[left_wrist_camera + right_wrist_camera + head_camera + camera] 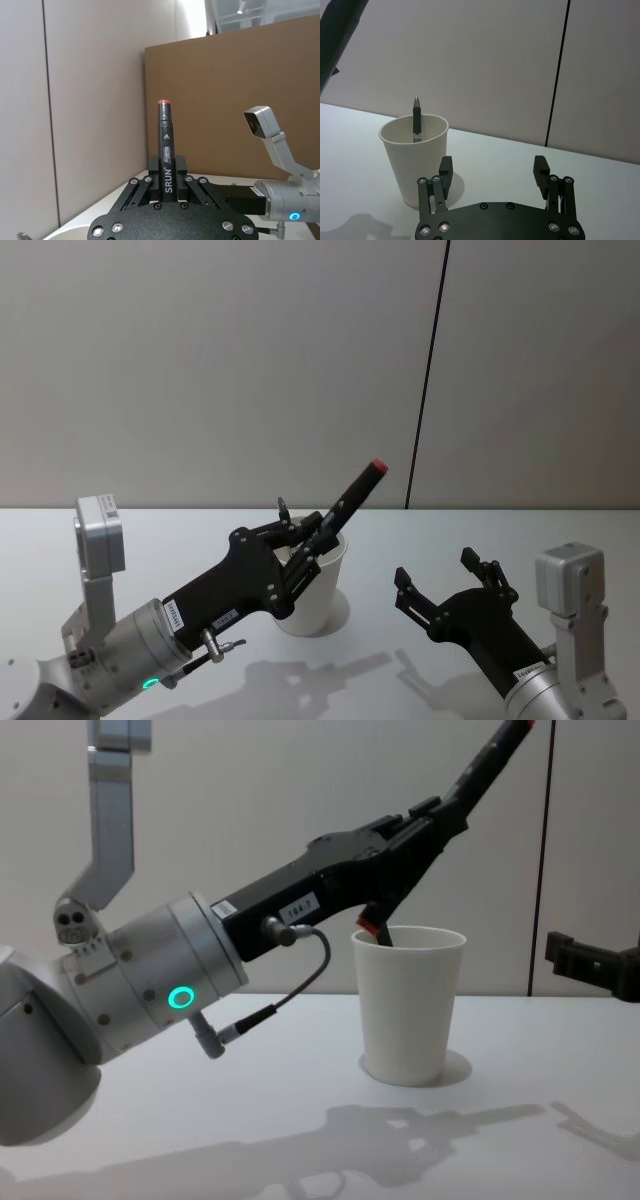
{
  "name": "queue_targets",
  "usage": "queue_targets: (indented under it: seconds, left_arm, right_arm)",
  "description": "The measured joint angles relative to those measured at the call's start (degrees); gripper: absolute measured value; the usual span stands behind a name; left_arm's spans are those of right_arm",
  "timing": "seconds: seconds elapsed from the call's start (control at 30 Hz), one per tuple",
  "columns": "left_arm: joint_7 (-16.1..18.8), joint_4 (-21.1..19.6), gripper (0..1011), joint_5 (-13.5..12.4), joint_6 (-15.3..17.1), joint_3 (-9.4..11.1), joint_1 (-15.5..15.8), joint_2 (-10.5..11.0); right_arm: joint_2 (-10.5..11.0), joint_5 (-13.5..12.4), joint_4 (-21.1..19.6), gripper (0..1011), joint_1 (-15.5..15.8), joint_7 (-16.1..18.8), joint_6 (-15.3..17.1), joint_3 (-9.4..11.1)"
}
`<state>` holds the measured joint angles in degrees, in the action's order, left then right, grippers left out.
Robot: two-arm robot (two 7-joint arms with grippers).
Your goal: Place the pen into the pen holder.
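My left gripper (318,535) is shut on a black pen (355,490) with a red end. It holds the pen tilted over the near rim of the pen holder (318,605), a white paper cup, with the red end up and away from me. From the left wrist, the pen (165,135) stands clamped between the left gripper (166,167) fingers. From the chest, the pen (490,760) slants up to the right above the cup (410,1010). Seen from the right wrist, a slim dark pointed pen (416,120) stands inside the cup (415,160). My right gripper (436,568) is open, right of the cup.
The white table (400,530) runs back to a grey wall with a dark vertical seam (428,370). A brown cardboard panel (235,100) stands behind the table in the left wrist view. The right gripper (493,165) hovers low beside the cup.
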<state>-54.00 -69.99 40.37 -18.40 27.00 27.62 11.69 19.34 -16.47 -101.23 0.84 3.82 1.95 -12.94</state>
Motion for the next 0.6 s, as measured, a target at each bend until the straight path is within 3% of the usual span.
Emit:
queue_targets:
  seconds: [0.3, 0.6]
  left_arm:
    - [-2.4, 2.1, 182, 1.6, 1.0, 1.0, 1.4, -0.5]
    - [-3.5, 3.1, 182, 2.3, 1.5, 1.5, 2.1, -0.7]
  right_arm:
    - [0.0, -0.1, 0.0, 1001, 0.0, 0.3, 0.0, 0.1]
    - [1.2, -2.8, -0.8, 1001, 0.7, 4.3, -0.1, 0.9]
